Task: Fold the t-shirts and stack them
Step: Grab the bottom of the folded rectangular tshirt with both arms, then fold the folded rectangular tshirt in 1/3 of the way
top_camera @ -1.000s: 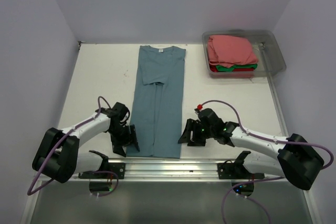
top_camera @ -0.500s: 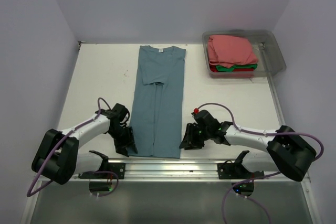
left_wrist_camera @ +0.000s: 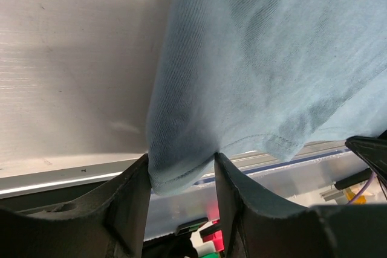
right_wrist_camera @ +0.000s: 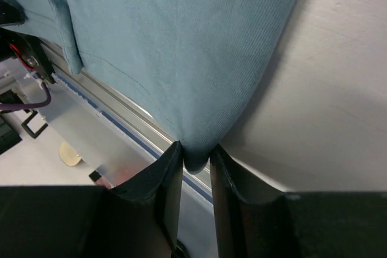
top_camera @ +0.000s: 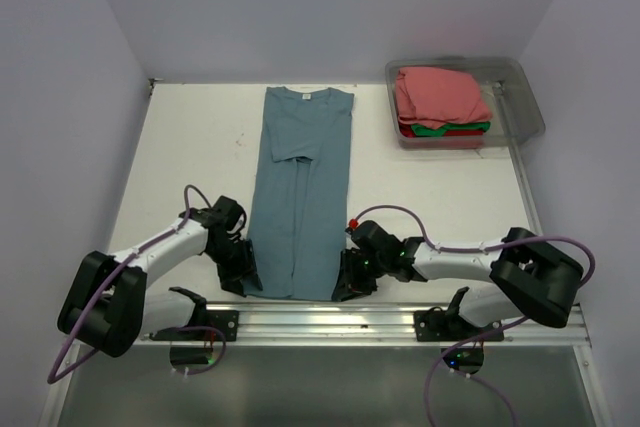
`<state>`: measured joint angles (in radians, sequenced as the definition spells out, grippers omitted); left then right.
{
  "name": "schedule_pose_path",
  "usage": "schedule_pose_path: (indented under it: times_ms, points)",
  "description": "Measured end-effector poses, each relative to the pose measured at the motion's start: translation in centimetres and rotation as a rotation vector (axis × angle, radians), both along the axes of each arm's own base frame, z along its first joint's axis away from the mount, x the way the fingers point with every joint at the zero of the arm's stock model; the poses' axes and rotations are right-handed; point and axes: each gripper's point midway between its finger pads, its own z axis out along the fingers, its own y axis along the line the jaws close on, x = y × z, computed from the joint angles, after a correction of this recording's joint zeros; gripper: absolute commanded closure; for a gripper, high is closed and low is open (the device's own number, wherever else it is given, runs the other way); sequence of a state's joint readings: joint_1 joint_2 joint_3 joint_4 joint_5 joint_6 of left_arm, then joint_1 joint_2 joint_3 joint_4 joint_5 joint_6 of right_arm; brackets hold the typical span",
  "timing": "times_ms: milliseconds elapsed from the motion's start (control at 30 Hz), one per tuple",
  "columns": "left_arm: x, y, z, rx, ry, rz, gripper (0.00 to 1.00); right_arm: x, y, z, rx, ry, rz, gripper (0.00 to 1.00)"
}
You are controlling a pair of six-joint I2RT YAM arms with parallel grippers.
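The slate-blue t-shirt (top_camera: 300, 187) lies on the table, folded lengthwise into a long strip with the collar at the far end. My left gripper (top_camera: 245, 275) is at its near-left corner; in the left wrist view (left_wrist_camera: 181, 167) the jaws are closing around the bunched hem corner (left_wrist_camera: 181, 176). My right gripper (top_camera: 342, 282) is at the near-right corner; in the right wrist view (right_wrist_camera: 195, 152) the jaws pinch a tight fold of the cloth (right_wrist_camera: 196, 131). The salmon-pink tee (top_camera: 440, 92) lies folded on top of the green (top_camera: 432, 130) and red (top_camera: 462, 135) tees in a bin.
A clear plastic bin (top_camera: 522, 97) stands at the back right corner. The metal rail (top_camera: 330, 319) holding the arm bases runs along the near table edge, right below both grippers. White walls close in the left, back and right sides.
My right gripper has moved left to the shirt's near-right corner and closed on it. My left gripper has been closing at the near-left corner. The shirt has stayed in place.
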<state>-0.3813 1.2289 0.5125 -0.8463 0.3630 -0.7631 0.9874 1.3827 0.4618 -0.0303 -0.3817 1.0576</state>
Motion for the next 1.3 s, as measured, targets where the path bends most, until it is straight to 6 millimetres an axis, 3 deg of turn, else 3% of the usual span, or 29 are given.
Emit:
schedule_pose_path:
  times_ms: [100,200,233,333,433,700,1033,1167,1300]
  points:
    - [0.0,0.0,0.1,-0.002,-0.005,0.000,0.59,0.2,-0.2,-0.2,-0.016,-0.008,-0.008,0.84]
    - [0.1,-0.1,0.1,-0.007,-0.013,-0.003,0.74,0.5,-0.2,0.0,-0.031,-0.022,-0.014,0.96]
    - [0.2,-0.1,0.2,-0.009,-0.017,-0.005,0.83,0.7,-0.3,0.0,-0.038,-0.029,-0.017,0.98]
    - [0.3,-0.3,0.2,-0.020,-0.028,-0.008,0.93,0.9,-0.3,0.4,-0.048,-0.044,-0.019,1.00]
    - [0.5,-0.4,0.3,-0.032,-0.039,-0.015,0.97,1.3,-0.4,0.7,-0.062,-0.065,-0.020,1.00]
    - [1.7,-1.2,0.8,-0.080,-0.108,-0.022,1.00,2.1,-1.0,1.5,-0.119,-0.115,-0.009,1.00]
    - [4.4,-1.8,1.3,-0.109,-0.251,-0.074,0.98,6.1,0.0,6.6,-0.146,-0.311,-0.021,1.00]
    - [6.3,-2.1,1.6,-0.100,-0.315,-0.095,0.98,7.0,0.0,6.7,-0.186,-0.338,-0.019,1.00]
    - [9.1,-2.4,2.6,-0.083,-0.405,-0.112,0.98,7.8,-0.4,5.6,-0.265,-0.350,-0.014,1.00]
